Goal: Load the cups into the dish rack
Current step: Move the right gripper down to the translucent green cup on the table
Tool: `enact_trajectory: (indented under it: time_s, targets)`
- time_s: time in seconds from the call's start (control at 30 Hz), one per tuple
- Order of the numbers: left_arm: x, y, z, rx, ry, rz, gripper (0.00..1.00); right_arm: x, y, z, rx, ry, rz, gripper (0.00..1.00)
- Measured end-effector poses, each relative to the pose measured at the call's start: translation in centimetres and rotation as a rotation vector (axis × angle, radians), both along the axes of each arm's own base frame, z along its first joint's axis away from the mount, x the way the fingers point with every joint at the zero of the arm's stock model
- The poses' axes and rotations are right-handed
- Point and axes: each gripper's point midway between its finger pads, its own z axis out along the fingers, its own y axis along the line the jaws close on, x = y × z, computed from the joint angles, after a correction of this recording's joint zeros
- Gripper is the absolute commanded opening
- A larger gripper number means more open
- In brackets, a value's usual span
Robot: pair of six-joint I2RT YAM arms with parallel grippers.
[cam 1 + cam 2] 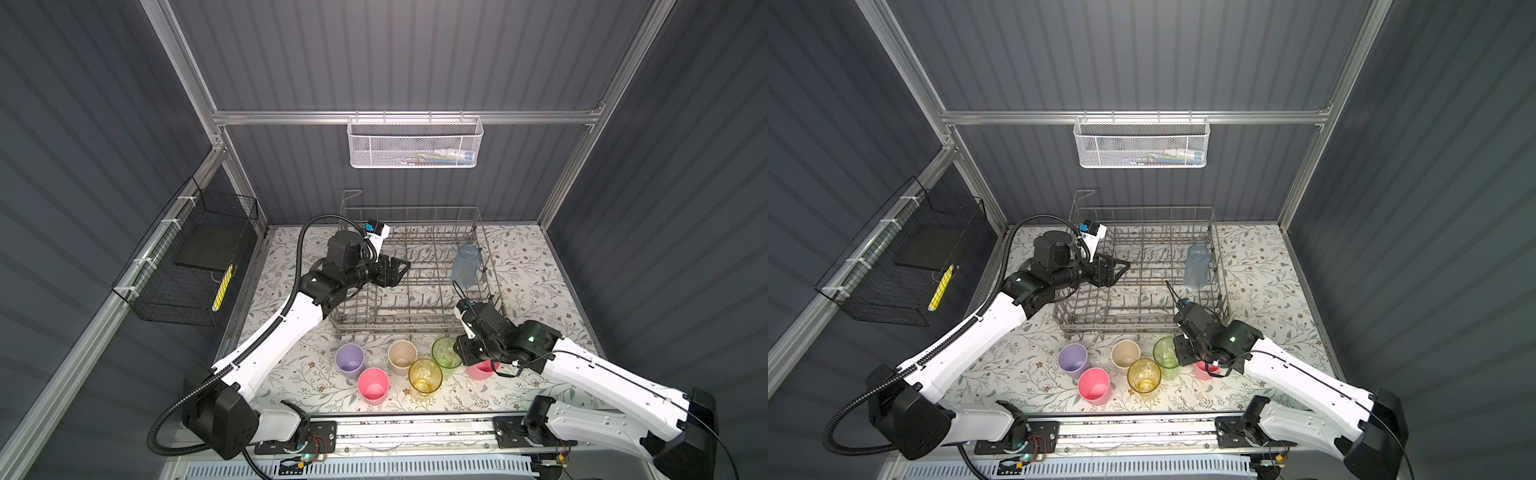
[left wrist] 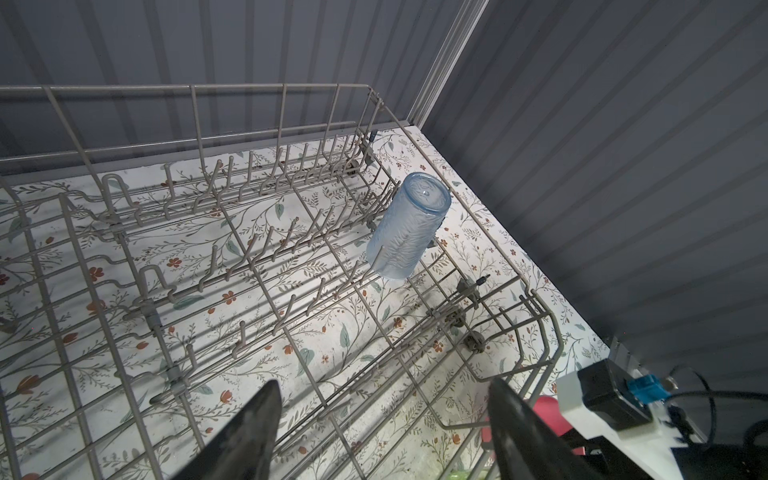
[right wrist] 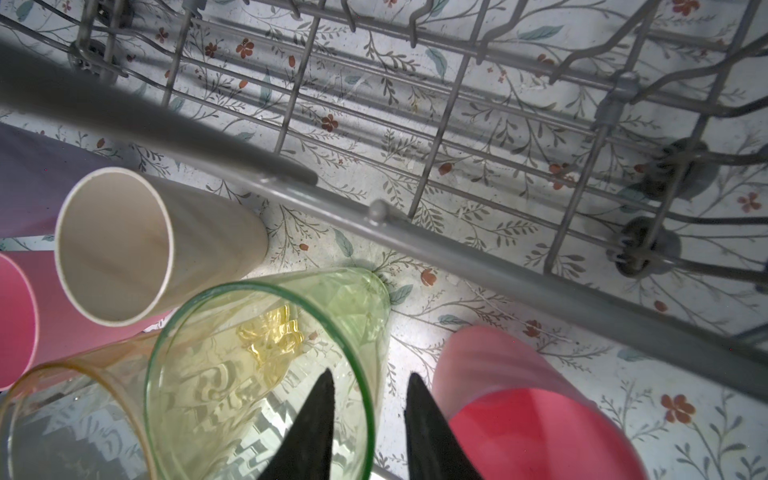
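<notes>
Step in hand: picking the green cup off the floral table. It stands upright just in front of the dish rack, close beside the amber cup and the beige cup, with a pink cup near its other side. My right gripper points down over its rim, jaws part-way apart and straddling the wall: one finger inside the mouth, one outside in the narrow lane between green and pink. I see daylight on both sides of the wall, so I judge nothing is pinched yet. To do this well: sink a little deeper so the pads bite below the lip, keep the outer finger off the pink cup, and squeeze gently, since ribbed see-through plastic probably flexes or slips. Then lift straight up before moving, or the amber neighbour may get dragged along. My left gripper hangs wide apart and empty over the rack's left half, well clear of the load path. Tally: the grey-blue cup sits mouth-down on tines by the rack's right wall; the lilac cup and second pink cup are on the table, not yet loaded
</notes>
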Motion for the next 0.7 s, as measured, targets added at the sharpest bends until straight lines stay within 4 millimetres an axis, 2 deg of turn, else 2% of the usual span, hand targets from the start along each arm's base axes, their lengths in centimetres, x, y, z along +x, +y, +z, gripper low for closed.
enact_trajectory:
  time_s: [0.17, 0.33, 0.7]
  targets:
    - [0.0, 0.0, 0.0, 0.000, 0.001, 0.000, 0.78, 0.3, 0.0, -0.5, -0.016, 0.004, -0.012, 0.23]
    - [0.0, 0.0, 0.0, -0.002, 0.003, 0.002, 0.78, 0.5, -0.1, -0.7, -0.032, 0.002, -0.019, 0.12]
    - [0.0, 0.0, 0.0, -0.003, 0.003, 0.002, 0.78, 0.4, -1.0, -0.6, -0.083, 0.005, -0.032, 0.03]
